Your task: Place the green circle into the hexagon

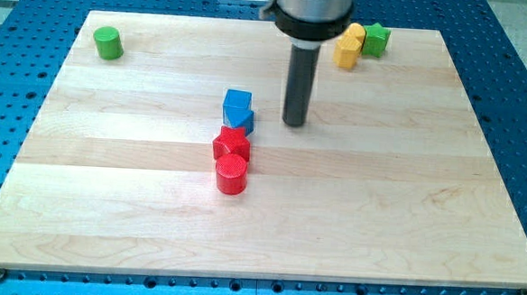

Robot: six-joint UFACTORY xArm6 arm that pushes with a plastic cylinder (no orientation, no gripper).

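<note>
The green circle (108,42), a short green cylinder, stands near the board's top left corner. My tip (294,123) rests on the board near the middle, far to the right of and below the green circle. It is just right of a blue block (237,109). A yellow hexagon block (348,46) sits at the top right, touching a green star-like block (375,39).
A red star-like block (231,145) and a red cylinder (230,174) stand in a column below the blue block, touching one another. The wooden board (405,209) lies on a blue perforated table (519,107).
</note>
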